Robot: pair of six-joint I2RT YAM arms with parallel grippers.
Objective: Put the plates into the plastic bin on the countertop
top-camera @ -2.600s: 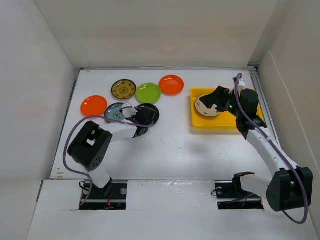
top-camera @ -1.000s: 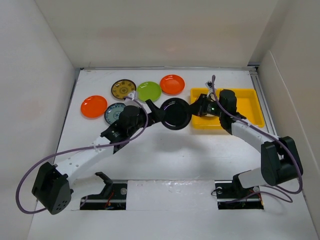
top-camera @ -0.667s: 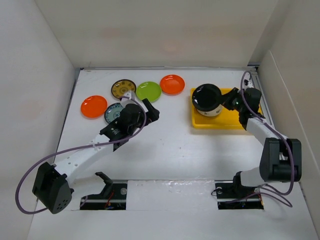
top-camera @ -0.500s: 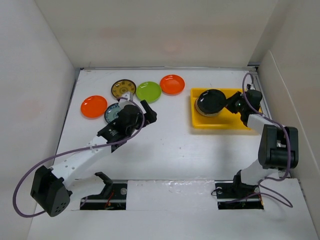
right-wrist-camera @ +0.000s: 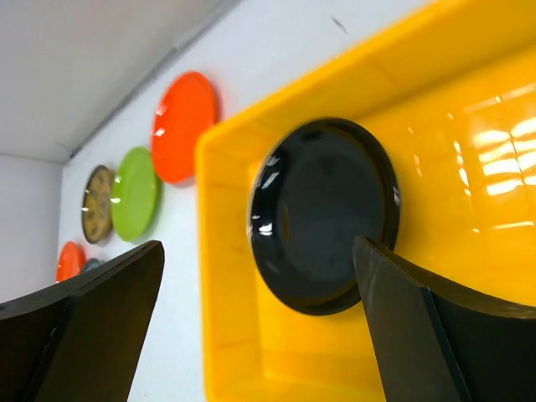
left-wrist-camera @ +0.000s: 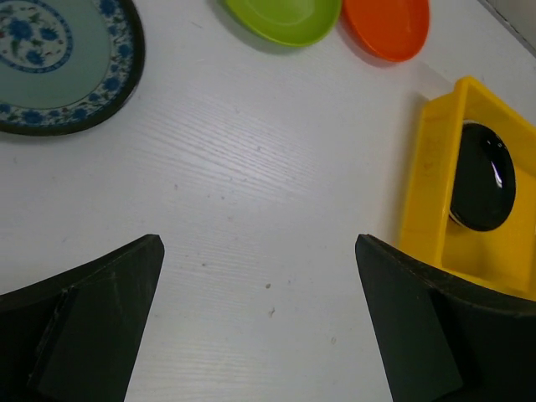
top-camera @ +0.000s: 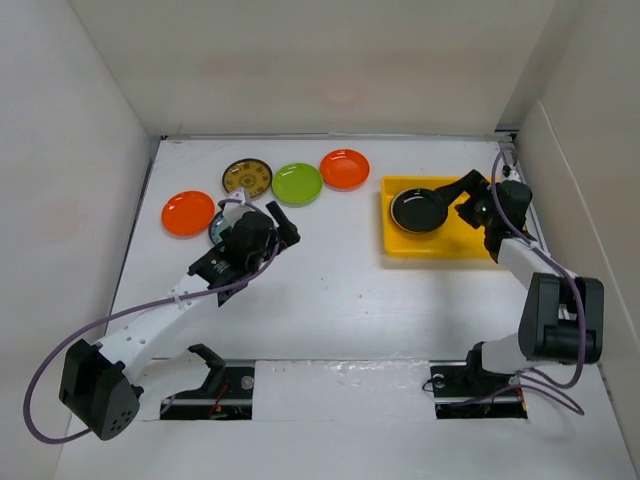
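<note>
right claw: spread wide, empty
black plate: flat in yellow bin, left end, just ahead of right claw
left claw: spread wide, empty, over table

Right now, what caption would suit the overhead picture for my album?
Black plate rests in the yellow bin beside the open right gripper; five plates wait on the countertop.

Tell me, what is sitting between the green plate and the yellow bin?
An orange plate sits between the green plate and the yellow bin, seen from the top camera.
</note>
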